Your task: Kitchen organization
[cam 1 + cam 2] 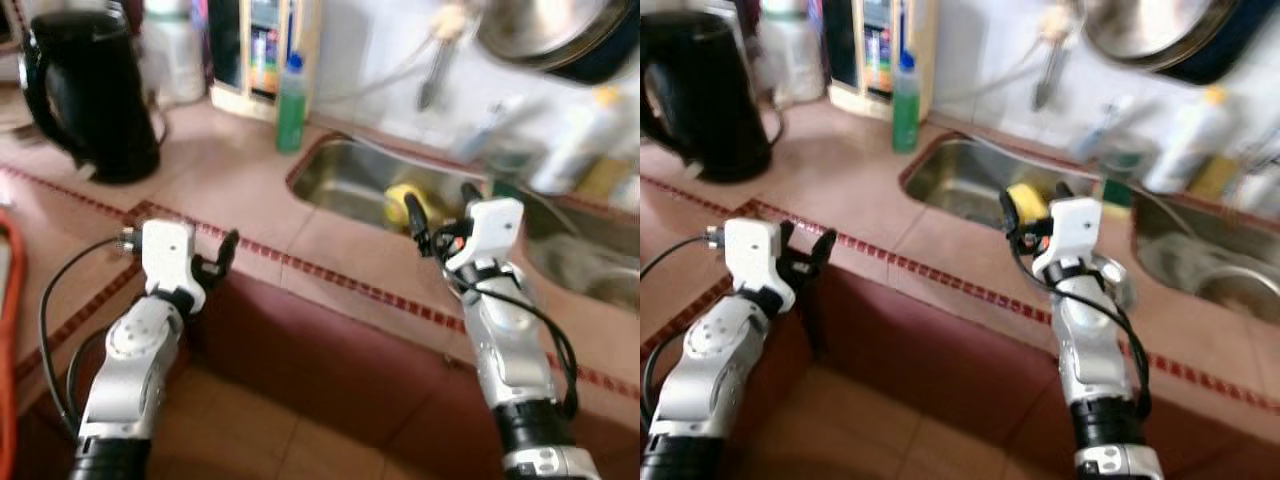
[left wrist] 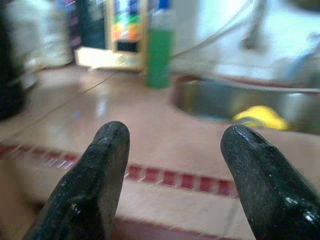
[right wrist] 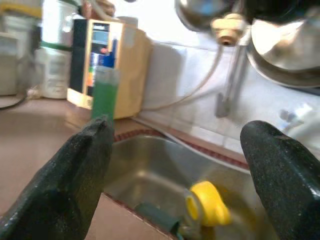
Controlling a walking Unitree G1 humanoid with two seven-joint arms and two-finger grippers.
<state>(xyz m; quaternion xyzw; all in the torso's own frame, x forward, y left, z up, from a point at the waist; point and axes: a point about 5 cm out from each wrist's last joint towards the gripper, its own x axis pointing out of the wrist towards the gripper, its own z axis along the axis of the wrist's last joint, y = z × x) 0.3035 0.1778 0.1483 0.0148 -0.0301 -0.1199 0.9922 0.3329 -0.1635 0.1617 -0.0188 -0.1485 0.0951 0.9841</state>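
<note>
Now — right gripper (image 1: 440, 205) hovering spread and empty, nearer | yellow object (image 3: 207, 204) lying at its 12 o'clock in sink (image 1: 340, 170) | left gripper (image 2: 172, 165) also hanging open — farther.

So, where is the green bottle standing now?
The green bottle stands on the counter at the sink's back left corner, beside the wooden box.

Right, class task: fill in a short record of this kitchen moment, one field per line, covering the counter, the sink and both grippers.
Counter: tiled worktop with a red-patterned strip near its edge
Kettle: black kettle at the back left
Bottle: green bottle beside the sink
Sink: steel sink with a yellow object inside
Left gripper: left gripper over the counter edge, jaws open, empty
Right gripper: right gripper above the sink's near rim, jaws open, empty
</note>
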